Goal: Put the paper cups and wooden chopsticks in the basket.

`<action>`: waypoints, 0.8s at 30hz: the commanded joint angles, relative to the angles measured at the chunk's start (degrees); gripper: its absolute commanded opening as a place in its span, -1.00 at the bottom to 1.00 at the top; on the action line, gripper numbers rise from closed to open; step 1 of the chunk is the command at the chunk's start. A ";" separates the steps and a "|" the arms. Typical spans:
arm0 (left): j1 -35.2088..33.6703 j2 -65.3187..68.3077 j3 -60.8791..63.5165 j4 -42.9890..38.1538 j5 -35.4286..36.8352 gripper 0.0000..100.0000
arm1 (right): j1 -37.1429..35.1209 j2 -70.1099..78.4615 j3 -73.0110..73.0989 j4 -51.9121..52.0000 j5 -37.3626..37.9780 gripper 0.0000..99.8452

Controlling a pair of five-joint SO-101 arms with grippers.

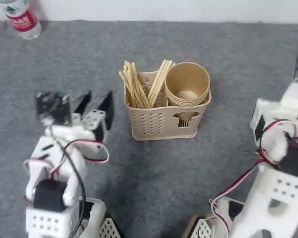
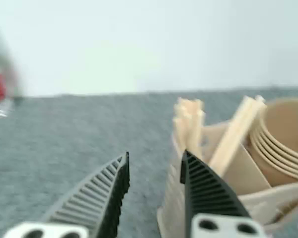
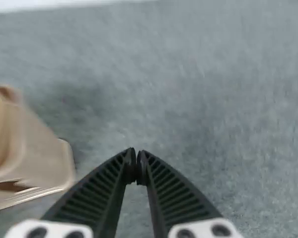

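Two grippers, neither holding anything. The left gripper (image 1: 98, 99) (image 2: 155, 156) has its jaws apart with nothing between them, and sits just beside the basket (image 1: 161, 121) on its chopstick side, not touching it. The right gripper (image 3: 135, 154) has its jaws pressed together on nothing, high over the grey mat (image 1: 154, 178), with a corner of the basket (image 3: 25, 153) off to one side.

Every task item I can see is already in the basket. The wooden chopsticks (image 1: 139, 87) (image 2: 236, 131) fill the compartment nearer the left gripper, and the paper cups (image 1: 187, 82) (image 2: 283, 136) are nested as one stack in the other compartment. By that evidence the job looks finished, or very nearly so; what is left seems to be drawing the arms away from the basket.

The chopsticks stand on end in two bundles that lean apart in a V. Their long axis runs up out of the basket, with the tips above its rim. The cup stack sits mouth-up — upright, rims just above the basket's wall.

A bottle (image 1: 21, 17) stands well apart from the basket, beyond the left gripper.
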 commanded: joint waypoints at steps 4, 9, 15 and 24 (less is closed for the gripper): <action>4.04 25.85 -19.91 7.56 -3.08 -0.47 | 4.26 -4.88 35.60 -27.91 1.05 -0.98; 3.69 44.75 -41.63 25.05 -2.64 -0.48 | 4.62 -4.62 39.38 -31.60 0.70 -0.98; 4.13 54.77 -48.84 30.33 0.00 -0.48 | 0.31 -4.97 43.78 -34.77 1.05 -0.98; 4.22 57.23 -46.55 27.69 0.18 -0.48 | -0.04 -4.97 44.22 -34.86 1.05 -0.98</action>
